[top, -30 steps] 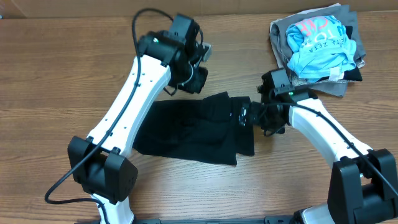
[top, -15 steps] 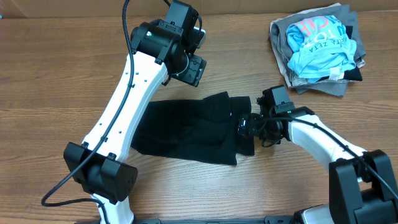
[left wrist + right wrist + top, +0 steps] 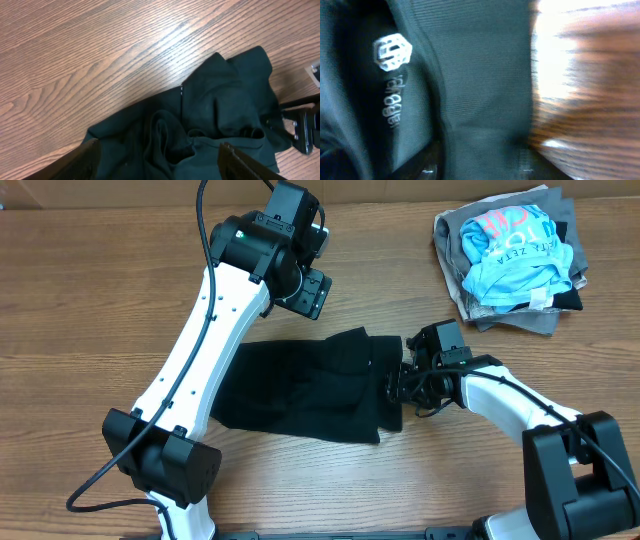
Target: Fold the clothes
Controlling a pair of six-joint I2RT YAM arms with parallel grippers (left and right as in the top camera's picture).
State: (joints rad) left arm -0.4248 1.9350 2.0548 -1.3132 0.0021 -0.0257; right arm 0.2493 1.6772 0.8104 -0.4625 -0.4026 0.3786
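Note:
The clothes, a black shirt (image 3: 300,385), lie crumpled flat on the wood table in the middle of the overhead view. My left gripper (image 3: 312,292) hangs above the shirt's far edge, open and empty. In the left wrist view its fingertips (image 3: 82,162) frame the bunched fabric (image 3: 215,115) from above. My right gripper (image 3: 398,388) sits low at the shirt's right edge. In the blurred right wrist view the jaws of the right gripper (image 3: 477,170) stand part-way apart, with flat black fabric (image 3: 480,75) between them. A white printed neck label (image 3: 392,52) shows beside them.
A pile of other garments (image 3: 515,255), light blue on grey, sits at the back right of the table (image 3: 90,310). The right gripper's black body (image 3: 300,127) shows at the right edge of the left wrist view.
My left gripper opened and rose away from the shirt's far edge. My right gripper slid left onto the shirt's right edge and its jaws have narrowed.

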